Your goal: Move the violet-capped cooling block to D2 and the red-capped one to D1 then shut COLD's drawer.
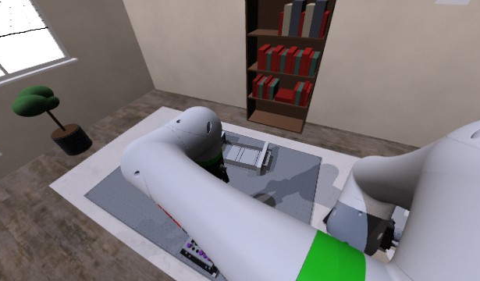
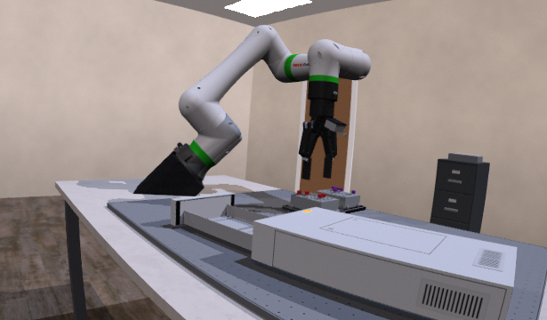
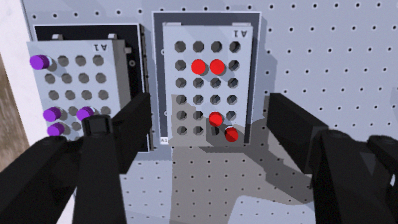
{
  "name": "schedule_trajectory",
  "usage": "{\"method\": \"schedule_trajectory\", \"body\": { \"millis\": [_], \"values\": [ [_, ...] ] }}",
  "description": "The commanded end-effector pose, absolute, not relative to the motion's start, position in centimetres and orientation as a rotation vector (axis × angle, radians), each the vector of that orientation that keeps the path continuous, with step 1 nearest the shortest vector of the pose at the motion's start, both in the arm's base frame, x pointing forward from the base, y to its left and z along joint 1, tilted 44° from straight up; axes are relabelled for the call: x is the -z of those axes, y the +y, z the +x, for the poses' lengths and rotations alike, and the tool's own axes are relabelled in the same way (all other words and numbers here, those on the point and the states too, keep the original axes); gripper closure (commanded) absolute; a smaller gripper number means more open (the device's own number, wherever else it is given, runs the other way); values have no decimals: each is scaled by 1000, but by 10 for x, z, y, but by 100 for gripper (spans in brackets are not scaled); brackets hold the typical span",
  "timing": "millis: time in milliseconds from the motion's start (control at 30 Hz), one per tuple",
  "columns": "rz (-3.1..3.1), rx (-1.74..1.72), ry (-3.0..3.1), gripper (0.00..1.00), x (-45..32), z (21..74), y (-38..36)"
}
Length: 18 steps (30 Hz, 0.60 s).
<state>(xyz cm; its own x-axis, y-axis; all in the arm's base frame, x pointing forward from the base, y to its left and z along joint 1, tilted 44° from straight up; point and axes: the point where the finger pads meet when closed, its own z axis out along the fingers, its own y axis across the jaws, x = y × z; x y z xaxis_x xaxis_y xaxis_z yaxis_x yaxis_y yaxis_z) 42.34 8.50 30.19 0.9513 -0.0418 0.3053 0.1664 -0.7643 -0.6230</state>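
In the wrist view, the jaws hide the violet-capped block's [image 3: 82,90] near end; 1 corner included.

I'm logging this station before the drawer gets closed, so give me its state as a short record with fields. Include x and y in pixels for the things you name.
red-capped block: red-capped block [image 2: 315,203] [image 3: 207,90], on the slot nearer the cooler [image 2: 380,249]
red caps: four red caps [image 2: 322,196] [image 3: 198,67] showing
violet-capped block: violet-capped block [image 1: 194,253] [image 2: 349,201] [image 3: 76,86], at the slot beyond; exact seating cannot be told
drawer: drawer [image 1: 264,156] [image 2: 217,233] pulled out, no block visible inside
lamp: lamp [image 2: 307,211] lit amber
gripper: gripper [image 1: 225,177] [image 2: 317,171] [image 3: 209,109] open, fingers above the blocks, holding nothing
remaining: drawer to be shut
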Motion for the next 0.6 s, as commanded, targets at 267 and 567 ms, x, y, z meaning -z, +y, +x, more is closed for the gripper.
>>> {"method": "schedule_trajectory", "body": {
  "millis": [267,567],
  "values": [
    [-2411,398,-87,34,-312,420,76],
    [-2411,398,-87,34,-319,418,70]
  ]
}}
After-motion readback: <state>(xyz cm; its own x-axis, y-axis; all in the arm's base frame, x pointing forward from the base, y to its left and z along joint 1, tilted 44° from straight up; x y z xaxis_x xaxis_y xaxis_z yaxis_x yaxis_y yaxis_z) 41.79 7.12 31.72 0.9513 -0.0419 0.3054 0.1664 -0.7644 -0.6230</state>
